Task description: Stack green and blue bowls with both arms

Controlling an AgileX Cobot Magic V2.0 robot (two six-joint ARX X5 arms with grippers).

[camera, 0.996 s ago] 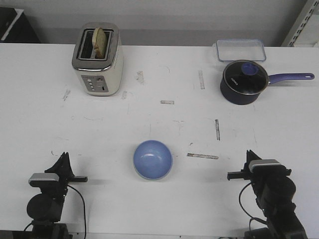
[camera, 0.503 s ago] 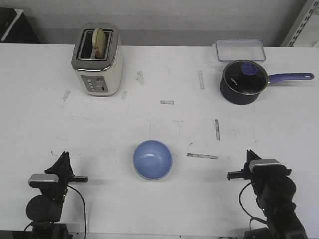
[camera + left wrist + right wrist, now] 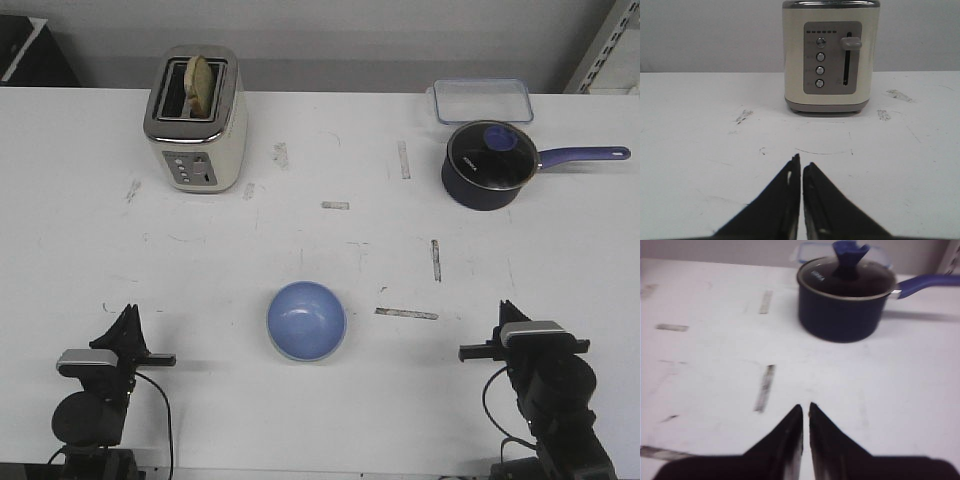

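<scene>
Blue bowl (image 3: 306, 320) between 2 clenched hands, left hand (image 3: 801, 167), right hand (image 3: 805, 410), no legible labels

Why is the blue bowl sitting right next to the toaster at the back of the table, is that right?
Not quite. The blue bowl isn't beside the toaster. The front view shows it alone near the front middle of the table, between the two arms and well apart from the toaster. The toaster does stand at the back.
</scene>
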